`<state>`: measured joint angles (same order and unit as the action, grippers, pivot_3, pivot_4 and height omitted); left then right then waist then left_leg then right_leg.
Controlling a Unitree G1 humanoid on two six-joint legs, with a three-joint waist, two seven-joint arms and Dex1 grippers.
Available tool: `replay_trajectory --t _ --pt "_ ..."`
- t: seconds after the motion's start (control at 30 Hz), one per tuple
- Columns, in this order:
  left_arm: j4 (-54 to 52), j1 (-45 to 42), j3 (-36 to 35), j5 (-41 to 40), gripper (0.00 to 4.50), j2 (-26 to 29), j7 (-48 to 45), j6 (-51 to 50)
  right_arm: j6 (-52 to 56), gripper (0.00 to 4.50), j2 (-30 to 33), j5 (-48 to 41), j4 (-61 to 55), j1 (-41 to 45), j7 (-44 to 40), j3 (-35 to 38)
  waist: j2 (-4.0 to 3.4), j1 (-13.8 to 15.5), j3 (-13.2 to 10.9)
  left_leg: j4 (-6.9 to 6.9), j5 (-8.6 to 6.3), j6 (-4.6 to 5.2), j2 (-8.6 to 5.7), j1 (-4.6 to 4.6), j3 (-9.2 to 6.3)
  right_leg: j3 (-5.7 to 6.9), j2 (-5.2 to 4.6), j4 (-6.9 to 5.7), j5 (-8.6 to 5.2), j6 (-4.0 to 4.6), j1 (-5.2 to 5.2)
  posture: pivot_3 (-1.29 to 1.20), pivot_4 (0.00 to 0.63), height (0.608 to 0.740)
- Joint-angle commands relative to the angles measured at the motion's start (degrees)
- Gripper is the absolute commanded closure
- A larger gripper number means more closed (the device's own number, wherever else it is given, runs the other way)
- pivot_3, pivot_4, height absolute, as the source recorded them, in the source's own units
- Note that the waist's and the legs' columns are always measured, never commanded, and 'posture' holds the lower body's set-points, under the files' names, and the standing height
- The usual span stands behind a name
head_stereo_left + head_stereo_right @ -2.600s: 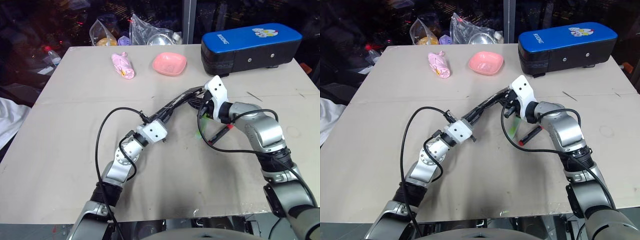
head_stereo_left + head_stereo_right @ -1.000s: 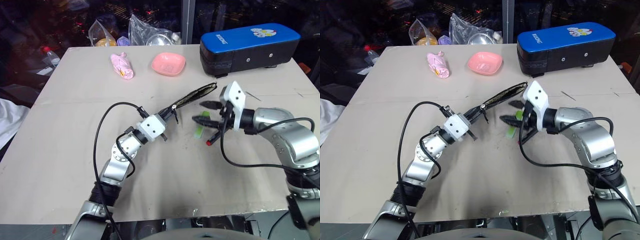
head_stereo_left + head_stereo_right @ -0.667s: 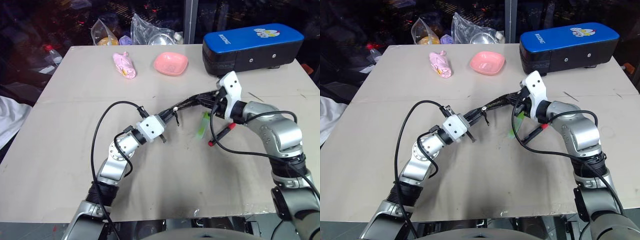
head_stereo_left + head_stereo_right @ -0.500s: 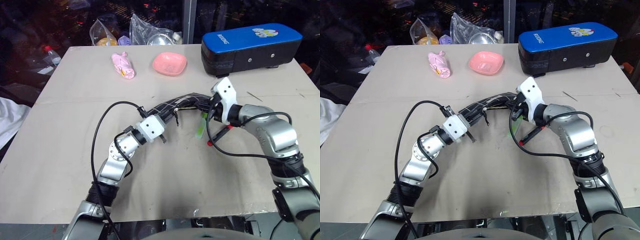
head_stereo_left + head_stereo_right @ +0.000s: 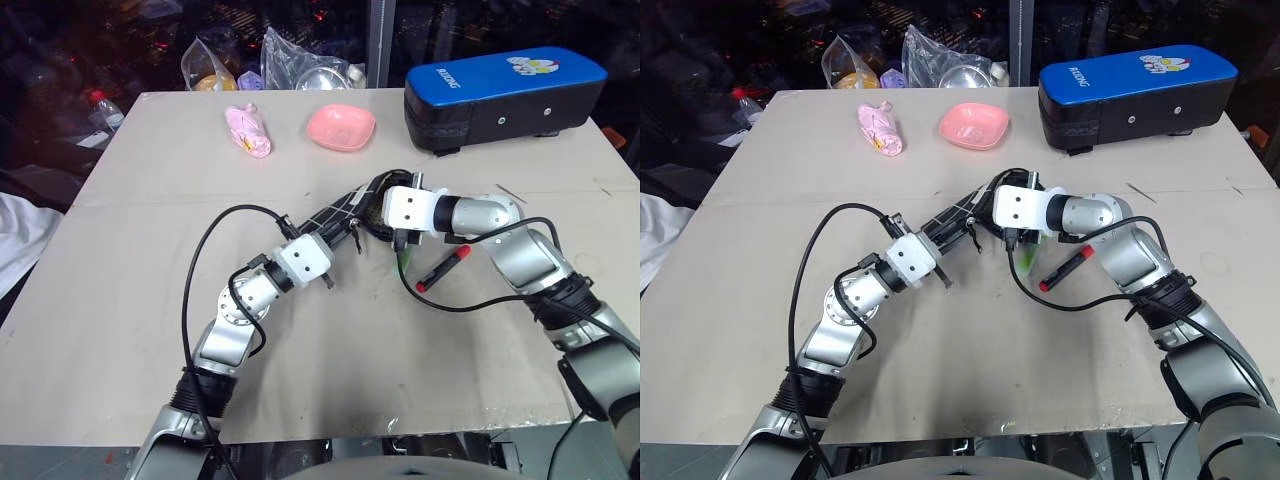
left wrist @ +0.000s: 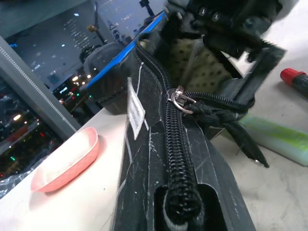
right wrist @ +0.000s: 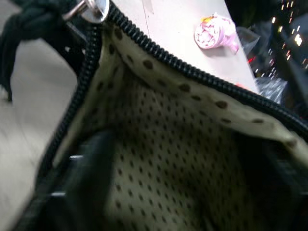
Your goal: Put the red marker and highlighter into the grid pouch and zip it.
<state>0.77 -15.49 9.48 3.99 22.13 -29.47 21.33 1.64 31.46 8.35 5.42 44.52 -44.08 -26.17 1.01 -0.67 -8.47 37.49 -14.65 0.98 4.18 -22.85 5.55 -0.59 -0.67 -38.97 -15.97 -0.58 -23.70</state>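
Note:
My left gripper (image 5: 338,232) is shut on one end of the grid pouch (image 5: 345,212), holding it lifted off the table with the zipper up. The zipper pull (image 6: 179,96) sits partway along and the mouth beyond it gapes. My right gripper (image 5: 373,206) is pushed into that mouth with its fingers spread open against the dotted lining (image 7: 192,159). The red marker (image 5: 443,268) lies on the table just right of the pouch. Beside it lies the pale green highlighter (image 6: 276,137), partly hidden under my right wrist in the head views.
A large blue-topped black case (image 5: 505,90) stands at the back right. A pink bowl (image 5: 340,127) and a pink wrapped thing (image 5: 247,132) lie at the back, with plastic bags (image 5: 300,65) beyond the table's far edge. Black cables loop off both wrists.
My right gripper was already shut at the open end of the pouch, then rolled over and pushed into its mouth, where its fingers spread. The left gripper kept still. Marker and highlighter have not moved.

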Motion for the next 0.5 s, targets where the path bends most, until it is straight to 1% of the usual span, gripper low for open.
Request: replay_trajectory --t 0.03,0.13,0.2,0.27,0.33,0.4,0.5 --pt "-0.71 -0.48 -1.56 0.39 4.5 -0.07 1.77 0.04 0.93 0.04 0.85 -3.5 -5.13 -1.9 -0.69 6.31 0.0 0.0 0.0 0.0 0.0 0.0 0.01 0.0 0.0 0.01 0.01 -0.01 0.0 0.0 0.0 0.0 0.15 0.738" --pt "-0.24 -0.55 -2.14 0.22 4.5 0.46 1.89 0.1 10.65 0.04 0.98 -13.61 -14.54 -7.72 -1.65 14.93 0.0 0.42 0.0 -0.02 0.06 -0.1 0.04 -0.02 -0.05 0.06 -0.08 0.0 0.0 0.0 0.0 0.0 0.15 0.738" --pt "0.0 -0.57 -2.42 -0.14 4.5 0.83 1.58 0.28 17.72 0.04 3.46 -20.05 -19.61 -11.17 -5.06 18.99 0.0 0.42 0.0 -0.02 0.07 -0.12 0.03 -0.04 -0.05 0.06 -0.25 0.01 0.0 0.0 0.0 0.0 0.15 0.738" --pt "0.46 -0.86 -2.74 -0.76 4.5 1.4 0.82 0.54 23.55 0.04 8.04 -25.87 -23.19 -15.81 -10.25 22.05 0.01 0.76 0.0 -0.01 0.05 -0.09 0.01 -0.03 -0.05 0.06 -0.28 0.01 0.0 0.0 0.02 0.0 0.15 0.738" --pt "1.13 -1.43 -2.85 -1.54 4.5 2.05 -0.34 0.82 24.64 0.04 12.39 -29.12 -23.57 -19.96 -15.34 23.91 0.01 0.82 0.0 0.0 -0.06 0.1 -0.01 0.02 -0.06 0.07 -0.29 0.03 0.0 0.0 0.08 0.0 0.15 0.738" --pt "2.05 -2.13 -2.95 -2.22 4.5 2.84 -1.81 1.46 21.37 0.04 14.42 -29.86 -20.56 -22.16 -19.0 24.72 0.03 0.79 -0.01 0.01 -0.07 0.12 -0.04 0.06 -0.07 0.07 -0.24 0.02 0.0 0.0 0.11 0.0 0.15 0.738" --pt "3.52 -3.34 -3.09 -3.37 4.5 4.09 -4.07 2.42 16.16 0.04 16.69 -26.67 -12.6 -21.94 -23.94 22.15 0.03 0.1 -0.02 0.01 -0.07 0.13 -0.05 0.11 -0.04 -0.01 0.06 0.0 0.0 0.0 0.1 0.0 0.15 0.738"
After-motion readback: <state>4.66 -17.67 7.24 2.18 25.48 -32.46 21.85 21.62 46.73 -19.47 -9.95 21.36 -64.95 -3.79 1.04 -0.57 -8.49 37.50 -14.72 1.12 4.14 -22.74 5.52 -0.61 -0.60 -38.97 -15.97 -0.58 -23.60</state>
